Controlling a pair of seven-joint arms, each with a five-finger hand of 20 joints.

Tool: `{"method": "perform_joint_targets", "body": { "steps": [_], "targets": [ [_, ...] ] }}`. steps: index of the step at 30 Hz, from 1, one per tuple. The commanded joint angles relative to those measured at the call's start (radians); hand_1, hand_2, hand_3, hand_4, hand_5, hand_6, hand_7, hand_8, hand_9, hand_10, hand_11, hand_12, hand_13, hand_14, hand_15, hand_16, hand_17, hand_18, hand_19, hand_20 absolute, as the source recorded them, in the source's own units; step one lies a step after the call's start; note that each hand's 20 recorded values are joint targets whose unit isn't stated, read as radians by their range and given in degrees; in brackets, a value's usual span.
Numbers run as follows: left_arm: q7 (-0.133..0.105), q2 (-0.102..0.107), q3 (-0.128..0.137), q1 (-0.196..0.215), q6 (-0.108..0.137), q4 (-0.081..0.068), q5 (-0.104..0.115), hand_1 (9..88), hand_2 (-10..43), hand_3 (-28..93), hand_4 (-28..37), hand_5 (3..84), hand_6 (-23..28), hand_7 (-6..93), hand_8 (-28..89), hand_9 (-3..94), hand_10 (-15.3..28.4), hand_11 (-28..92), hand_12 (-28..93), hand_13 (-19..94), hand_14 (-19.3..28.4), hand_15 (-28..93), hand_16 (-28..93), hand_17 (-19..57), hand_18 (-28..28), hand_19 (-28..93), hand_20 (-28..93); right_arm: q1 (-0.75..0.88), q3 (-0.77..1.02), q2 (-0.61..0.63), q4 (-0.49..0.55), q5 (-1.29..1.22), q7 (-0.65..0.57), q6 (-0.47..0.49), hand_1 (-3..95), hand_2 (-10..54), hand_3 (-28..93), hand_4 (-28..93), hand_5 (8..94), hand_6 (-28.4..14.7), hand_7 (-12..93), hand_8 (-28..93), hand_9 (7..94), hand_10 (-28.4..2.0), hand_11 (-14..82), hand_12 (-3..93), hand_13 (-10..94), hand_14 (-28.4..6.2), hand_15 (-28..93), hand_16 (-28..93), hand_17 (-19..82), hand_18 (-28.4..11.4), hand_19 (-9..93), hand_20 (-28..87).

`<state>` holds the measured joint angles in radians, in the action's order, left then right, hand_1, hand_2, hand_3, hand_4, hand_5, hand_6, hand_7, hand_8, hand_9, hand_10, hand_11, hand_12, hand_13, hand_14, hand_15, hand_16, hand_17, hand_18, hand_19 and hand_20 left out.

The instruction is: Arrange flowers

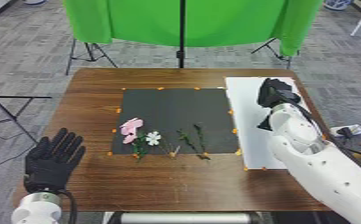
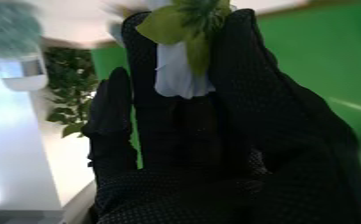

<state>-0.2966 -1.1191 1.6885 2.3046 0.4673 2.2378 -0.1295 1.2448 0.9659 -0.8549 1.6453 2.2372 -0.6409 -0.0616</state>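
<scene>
Right hand [image 1: 275, 94] (white flower [image 2: 178, 75] between fingertips)

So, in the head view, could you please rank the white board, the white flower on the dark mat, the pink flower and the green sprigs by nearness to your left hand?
From my left hand:
1. Pink flower, mat's left side.
2. White flower, just right of it.
3. Green sprigs, farther right.
4. White board, beyond the mat's right edge.

Head view: bright, fairly even light, prob. from overhead; soft sheen on table [image 1: 150, 175], white sheet [image 1: 258, 150] near washed out. R wrist view: harsh pale glare vs. v. dark foreground; bkgd blurred, esp. in the bright area.
</scene>
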Motion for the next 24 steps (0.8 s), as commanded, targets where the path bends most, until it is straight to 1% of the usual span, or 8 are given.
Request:
{"method": "perform_joint_targets", "body": {
  "steps": [1,6,8,11,14,20,23,24],
  "targets": [
    [0.009,-0.001,0.003,0.021,0.007,0.009,0.008,27.0,19.6,77,-28.3,47.1,9.6,16.5,-10,39.8,15.7,25,11,29,15.1,42,-7,-5.3,13.4,32,16,-0.026,0.020,-0.086,0.244,-0.159,0.157,0.166,60.2,-7.7,68,-28,77.7,-1.0,26,8,80.4,-11.4,7.3,32.1,63,-9.9,36,37,26,-20.6,79,44],
    [0.008,0.003,0.013,0.020,0.003,0.010,0.001,27.1,19.5,77,-28.3,47.1,9.7,16.4,-10,39.7,15.6,25,11,29,15.0,42,-7,-5.3,13.4,32,16,-0.075,-0.110,-0.176,0.237,-0.119,0.226,0.172,60.2,-7.5,67,-28,77.1,-1.0,26,7,79.4,-11.4,7.7,31.4,62,-9.9,37,37,25,-20.4,79,44],
    [0.016,0.007,0.009,0.012,0.003,0.008,-0.001,27.1,19.4,77,-28.3,47.1,9.7,16.3,-10,39.7,15.6,25,11,29,15.0,42,-7,-5.4,13.4,32,16,-0.076,-0.150,-0.199,0.232,-0.102,0.239,0.182,60.2,-7.5,67,-28,77.1,-1.0,26,7,79.3,-11.4,7.8,31.2,62,-10.0,38,37,25,-20.5,79,44],
    [0.022,0.008,0.006,0.011,-0.009,0.009,-0.003,27.1,19.4,77,-28.3,47.0,9.7,16.4,-10,39.8,15.6,25,11,29,15.0,42,-7,-5.3,13.4,32,16,-0.072,-0.206,-0.201,0.252,-0.091,0.235,0.199,60.3,-7.5,67,-28,77.0,-1.0,27,7,79.3,-11.5,7.9,31.1,62,-10.2,39,37,25,-20.5,79,44],
    [0.015,0.010,0.010,0.018,-0.006,0.010,-0.003,27.1,19.3,77,-28.3,47.0,9.7,16.4,-10,39.7,15.6,25,11,29,15.2,42,-7,-5.3,13.4,32,16,-0.072,-0.265,-0.194,0.254,-0.048,0.243,0.182,60.3,-7.5,67,-28,76.9,-0.9,27,6,79.3,-11.6,7.9,30.8,62,-10.2,39,37,25,-20.5,79,44],
    [0.021,0.008,0.003,0.004,-0.002,0.002,-0.004,27.1,19.2,77,-28.3,46.9,9.6,16.4,-10,39.7,15.7,25,11,29,15.1,42,-7,-5.3,13.4,32,16,-0.092,-0.315,-0.215,0.189,-0.001,0.245,0.179,60.1,-7.8,68,-28,76.9,-1.0,27,6,79.0,-11.6,8.2,30.8,61,-10.0,40,37,25,-20.7,79,44],
    [0.012,0.010,0.008,0.026,-0.003,0.015,0.002,27.0,19.2,77,-28.3,46.9,9.6,16.3,-10,39.7,15.7,25,11,29,15.1,42,-7,-5.4,13.4,32,16,-0.090,-0.324,-0.217,0.182,0.009,0.232,0.165,60.0,-8.0,68,-28,76.9,-1.1,27,5,78.6,-11.8,8.2,30.5,61,-10.2,40,37,25,-20.8,79,44],
    [0.017,0.008,0.007,0.019,0.001,0.010,0.002,27.0,19.2,77,-28.3,46.9,9.6,16.4,-10,39.7,15.7,25,11,29,15.1,42,-7,-5.4,13.4,32,16,-0.096,-0.328,-0.220,0.171,0.013,0.234,0.161,60.0,-8.0,68,-28,76.8,-1.1,27,5,78.5,-11.7,8.3,30.5,60,-10.2,40,37,25,-20.8,79,44]
  ]
}}
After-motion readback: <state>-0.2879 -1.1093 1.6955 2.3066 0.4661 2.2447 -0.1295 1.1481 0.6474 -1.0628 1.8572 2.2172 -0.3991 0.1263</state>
